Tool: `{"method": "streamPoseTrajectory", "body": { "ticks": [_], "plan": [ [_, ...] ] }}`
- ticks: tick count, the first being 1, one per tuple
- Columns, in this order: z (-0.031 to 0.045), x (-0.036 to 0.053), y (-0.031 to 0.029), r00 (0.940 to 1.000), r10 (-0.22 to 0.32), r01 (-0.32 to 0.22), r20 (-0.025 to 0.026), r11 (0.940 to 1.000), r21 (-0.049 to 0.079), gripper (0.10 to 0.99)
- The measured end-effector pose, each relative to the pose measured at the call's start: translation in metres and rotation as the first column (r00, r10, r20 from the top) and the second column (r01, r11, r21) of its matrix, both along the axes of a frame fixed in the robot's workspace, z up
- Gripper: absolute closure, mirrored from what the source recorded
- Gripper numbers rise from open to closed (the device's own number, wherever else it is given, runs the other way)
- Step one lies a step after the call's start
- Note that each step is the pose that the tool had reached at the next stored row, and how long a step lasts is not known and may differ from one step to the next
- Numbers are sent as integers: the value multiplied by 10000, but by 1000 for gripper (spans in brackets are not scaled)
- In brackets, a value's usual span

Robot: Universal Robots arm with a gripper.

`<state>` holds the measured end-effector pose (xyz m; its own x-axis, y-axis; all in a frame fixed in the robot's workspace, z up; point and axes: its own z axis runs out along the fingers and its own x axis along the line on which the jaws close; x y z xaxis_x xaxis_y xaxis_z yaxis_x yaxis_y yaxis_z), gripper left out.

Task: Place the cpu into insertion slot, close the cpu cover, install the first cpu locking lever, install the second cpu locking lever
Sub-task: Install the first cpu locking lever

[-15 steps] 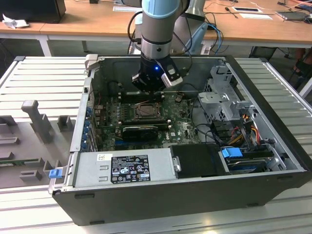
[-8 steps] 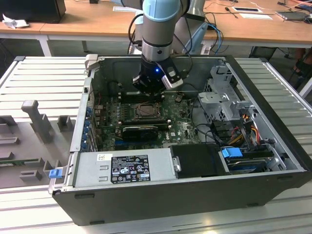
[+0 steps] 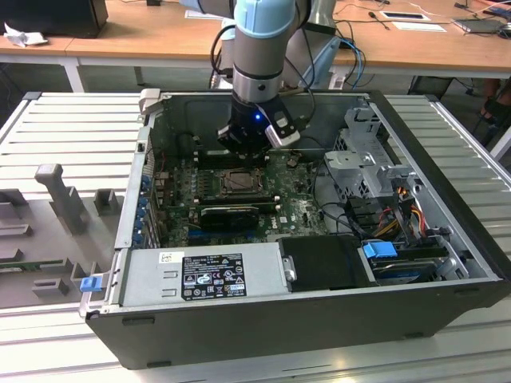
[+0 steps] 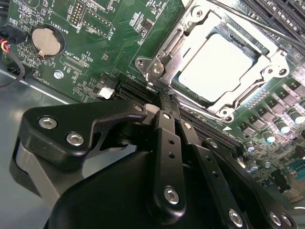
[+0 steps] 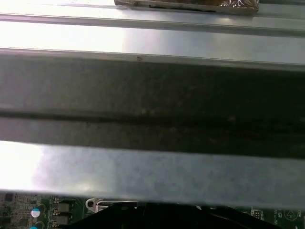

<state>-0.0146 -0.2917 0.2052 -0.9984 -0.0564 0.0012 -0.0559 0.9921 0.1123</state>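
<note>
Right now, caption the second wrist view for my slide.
Gripper poised beside the insertion slot, the cpu seated under the closed cpu cover.

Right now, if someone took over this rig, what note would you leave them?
Gripper: low inside the case, its tip at a corner of the slot; shut, holding nothing.
Cpu: seated in the slot, silver top up.
Cover: appears to lie down around the cpu.
Done: cpu placed, cover seemingly closed.
Left: both locking steps, by the look of it. A thin lever rod crosses the slot's far side; latched or not is unclear.
</note>
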Motion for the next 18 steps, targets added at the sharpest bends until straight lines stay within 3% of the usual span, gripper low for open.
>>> {"method": "streamPoseTrajectory", "body": {
  "ticks": [5,13,15,18],
  "plan": [
    [-23,6,0,10000,0,0,-2,9997,-255,980],
    [-45,10,6,10000,0,1,2,9994,-336,980],
    [-1,11,6,10000,4,-3,4,9992,-393,980],
    [149,11,6,10000,4,-4,0,9991,-429,980]
  ]
}}
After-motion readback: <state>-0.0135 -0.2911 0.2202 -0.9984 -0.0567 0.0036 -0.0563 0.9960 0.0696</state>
